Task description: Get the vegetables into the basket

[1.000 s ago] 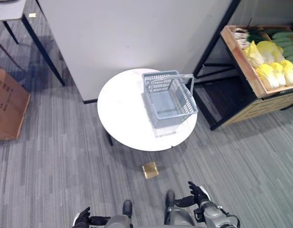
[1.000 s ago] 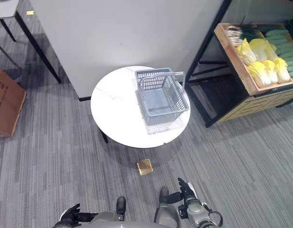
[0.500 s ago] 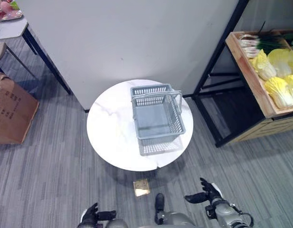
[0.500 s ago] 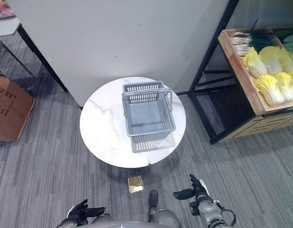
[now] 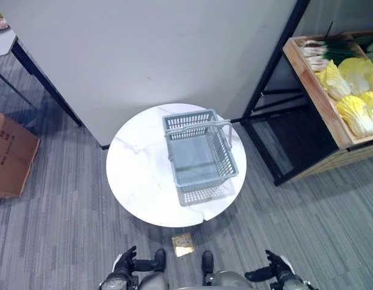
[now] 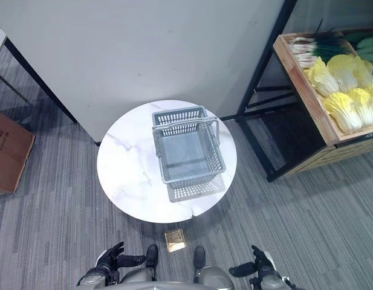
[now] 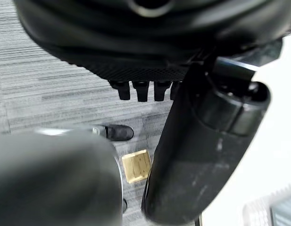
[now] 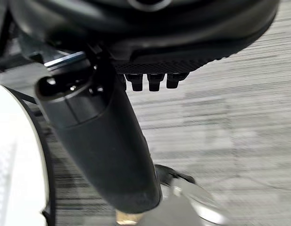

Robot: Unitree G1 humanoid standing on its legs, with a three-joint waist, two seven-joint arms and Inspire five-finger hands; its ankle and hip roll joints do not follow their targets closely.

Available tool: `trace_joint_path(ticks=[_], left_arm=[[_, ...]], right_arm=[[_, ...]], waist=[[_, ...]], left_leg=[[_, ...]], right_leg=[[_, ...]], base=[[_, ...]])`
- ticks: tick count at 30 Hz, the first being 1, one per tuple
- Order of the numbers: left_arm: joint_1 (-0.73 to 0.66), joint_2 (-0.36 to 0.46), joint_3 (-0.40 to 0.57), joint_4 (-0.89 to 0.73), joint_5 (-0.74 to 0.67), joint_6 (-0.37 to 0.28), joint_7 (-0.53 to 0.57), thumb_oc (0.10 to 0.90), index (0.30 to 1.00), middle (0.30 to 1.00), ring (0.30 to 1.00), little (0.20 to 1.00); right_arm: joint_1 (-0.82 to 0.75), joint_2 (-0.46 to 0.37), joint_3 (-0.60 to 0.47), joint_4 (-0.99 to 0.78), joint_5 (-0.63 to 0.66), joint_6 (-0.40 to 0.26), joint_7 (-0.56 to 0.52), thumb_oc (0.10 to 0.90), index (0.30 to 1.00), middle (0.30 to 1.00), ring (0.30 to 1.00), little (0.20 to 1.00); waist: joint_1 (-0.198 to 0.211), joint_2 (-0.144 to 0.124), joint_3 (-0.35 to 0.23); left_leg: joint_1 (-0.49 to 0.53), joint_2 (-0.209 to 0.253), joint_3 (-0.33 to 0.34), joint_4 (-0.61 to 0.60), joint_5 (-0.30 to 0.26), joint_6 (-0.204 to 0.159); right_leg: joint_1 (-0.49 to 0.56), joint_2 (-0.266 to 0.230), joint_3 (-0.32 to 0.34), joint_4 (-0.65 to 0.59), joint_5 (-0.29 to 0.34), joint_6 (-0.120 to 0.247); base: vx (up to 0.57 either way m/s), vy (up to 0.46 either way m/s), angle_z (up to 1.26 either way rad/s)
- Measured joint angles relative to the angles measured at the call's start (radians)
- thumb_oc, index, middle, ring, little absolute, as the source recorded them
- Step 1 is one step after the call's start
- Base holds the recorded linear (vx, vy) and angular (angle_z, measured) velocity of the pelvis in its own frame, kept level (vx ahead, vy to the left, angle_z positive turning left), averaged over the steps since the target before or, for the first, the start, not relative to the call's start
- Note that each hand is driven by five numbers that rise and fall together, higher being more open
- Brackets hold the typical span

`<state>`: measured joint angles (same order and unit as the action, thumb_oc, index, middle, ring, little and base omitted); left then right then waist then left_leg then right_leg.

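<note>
A grey plastic basket (image 5: 199, 155) with its handle up stands empty on a round white table (image 5: 138, 178). Yellow-green cabbages (image 5: 355, 90), spring onions (image 5: 319, 51) and green cucumbers (image 6: 370, 43) lie in a wooden crate (image 5: 316, 103) on a black rack at the far right. My left hand (image 5: 124, 263) hangs low over the floor near me, fingers straight, holding nothing. My right hand (image 5: 277, 269) is low on the other side, also open and empty. Both are well short of the table and far from the vegetables.
A grey wall panel (image 5: 144, 48) rises just behind the table. A cardboard box (image 5: 11, 154) sits on the floor at the left, by a dark table leg (image 5: 44, 81). A small brass floor plate (image 5: 184, 244) lies between me and the table. Grey carpet lies open toward the rack.
The camera has shifted, so the table and basket sit slightly differently in view. My right hand shows lower and my left hand a little higher, both still empty with fingers straight.
</note>
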<state>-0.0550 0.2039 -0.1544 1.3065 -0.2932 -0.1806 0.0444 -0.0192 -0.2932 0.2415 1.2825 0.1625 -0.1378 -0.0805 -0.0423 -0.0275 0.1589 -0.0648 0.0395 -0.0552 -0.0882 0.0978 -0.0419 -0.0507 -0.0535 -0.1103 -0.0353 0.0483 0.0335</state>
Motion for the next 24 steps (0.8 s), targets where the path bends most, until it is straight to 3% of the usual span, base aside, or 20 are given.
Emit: trace_joint_path(ticks=[4, 6, 10, 15, 17, 19, 23, 24], left_arm=[[0.000, 0.040, 0.003, 0.026, 0.001, 0.000, 0.000, 0.900, 1.000, 1.000, 1.000, 1.000], [0.015, 0.057, 0.031, 0.042, 0.001, 0.001, 0.001, 0.900, 1.000, 1.000, 1.000, 1.000], [0.038, 0.072, 0.060, 0.068, 0.001, 0.006, 0.001, 0.900, 1.000, 1.000, 1.000, 1.000], [0.080, 0.078, 0.069, 0.069, 0.020, 0.008, 0.000, 0.900, 1.000, 1.000, 1.000, 1.000], [0.094, 0.076, 0.053, 0.053, 0.019, 0.011, 0.000, 0.900, 1.000, 1.000, 1.000, 1.000], [0.095, 0.075, 0.043, 0.051, 0.019, 0.011, 0.000, 0.900, 1.000, 1.000, 1.000, 1.000], [0.101, 0.075, 0.042, 0.031, 0.018, 0.011, 0.001, 0.900, 1.000, 1.000, 1.000, 1.000], [0.104, 0.072, 0.044, 0.028, 0.017, 0.009, 0.002, 0.900, 1.000, 1.000, 1.000, 1.000]], right_arm=[[0.001, 0.018, -0.017, 0.011, 0.004, 0.000, 0.025, 0.900, 1.000, 1.000, 1.000, 1.000], [-0.011, 0.034, -0.109, 0.037, 0.040, -0.006, 0.035, 0.900, 1.000, 1.000, 1.000, 1.000], [-0.017, 0.035, -0.130, 0.060, 0.052, -0.004, 0.033, 0.900, 1.000, 1.000, 1.000, 1.000], [-0.021, -0.035, -0.180, 0.105, 0.047, 0.008, -0.013, 0.900, 1.000, 1.000, 1.000, 1.000], [-0.097, -0.201, -0.213, 0.151, -0.001, 0.045, -0.057, 0.900, 1.000, 1.000, 1.000, 1.000], [-0.142, -0.303, -0.193, 0.109, -0.046, 0.050, -0.091, 0.900, 1.000, 1.000, 1.000, 1.000], [-0.212, -0.393, -0.183, -0.044, -0.107, 0.045, -0.144, 0.900, 1.000, 1.000, 1.000, 1.000], [-0.226, -0.433, -0.144, -0.249, -0.160, 0.068, -0.182, 0.900, 1.000, 1.000, 1.000, 1.000]], waist=[[0.003, -0.008, 0.004], [0.006, -0.014, 0.001], [0.003, -0.028, -0.007], [0.005, -0.051, -0.056], [0.003, -0.051, -0.066], [0.000, -0.052, -0.067], [0.002, -0.054, -0.071], [-0.001, -0.052, -0.072]], left_leg=[[0.006, -0.036, 0.009, 0.000, -0.009, 0.027], [0.017, -0.038, 0.024, 0.000, -0.015, 0.034], [0.044, -0.037, 0.038, 0.000, -0.025, 0.031], [0.062, -0.023, 0.038, -0.005, -0.036, 0.025], [0.058, -0.023, 0.038, 0.000, -0.033, 0.025], [0.057, -0.023, 0.040, 0.000, -0.032, 0.025], [0.046, -0.019, 0.043, 0.000, -0.027, 0.023], [0.040, -0.018, 0.042, 0.000, -0.024, 0.022]], right_leg=[[-0.005, -0.038, 0.011, 0.018, -0.007, 0.028], [0.000, -0.040, 0.028, 0.017, -0.005, 0.033], [0.032, -0.039, 0.040, -0.011, -0.003, 0.036], [0.063, -0.025, 0.039, -0.039, -0.002, 0.036], [0.064, -0.025, 0.040, -0.050, 0.009, 0.035], [0.060, -0.024, 0.045, -0.050, 0.012, 0.035], [0.048, -0.020, 0.048, -0.050, 0.017, 0.032], [0.042, -0.018, 0.048, -0.051, 0.020, 0.032]], base=[[0.04, 0.085, -0.01], [0.04, 0.030, -0.19], [0.06, 0.002, -0.12], [0.00, -0.004, -0.01], [-0.05, 0.001, -0.03], [-0.03, 0.009, -0.05], [-0.02, 0.006, -0.04], [0.00, 0.000, 0.00]])
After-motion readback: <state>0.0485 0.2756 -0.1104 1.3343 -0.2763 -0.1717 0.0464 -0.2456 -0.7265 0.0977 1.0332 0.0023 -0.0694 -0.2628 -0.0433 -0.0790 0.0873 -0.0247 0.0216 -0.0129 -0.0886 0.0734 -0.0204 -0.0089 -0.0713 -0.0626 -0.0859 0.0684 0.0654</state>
